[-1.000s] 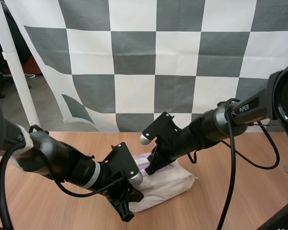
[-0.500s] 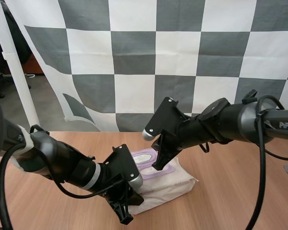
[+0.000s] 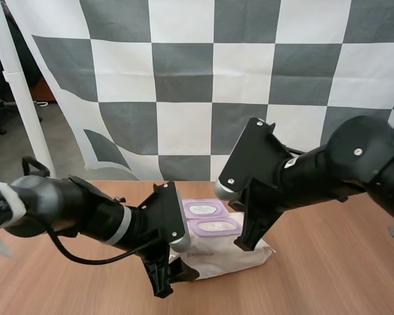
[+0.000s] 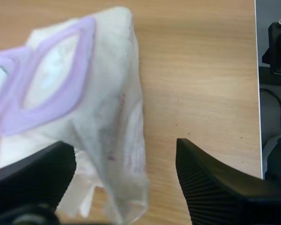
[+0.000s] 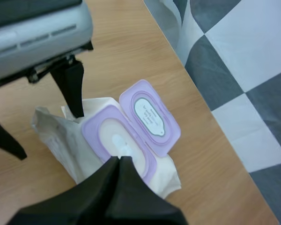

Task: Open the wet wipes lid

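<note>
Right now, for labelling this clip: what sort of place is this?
Probably a robot test bench: a left arm and a right arm work over a wooden table holding a pack of wet wipes, lid open.

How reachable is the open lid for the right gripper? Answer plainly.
Probably yes: the lid lies open and bare just past the right gripper; the left gripper straddles the pack at its end.

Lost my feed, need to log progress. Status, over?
Left hand open, astride the wet wipes pack end. Right hand shut, near the opening. Lid flipped fully back.
</note>
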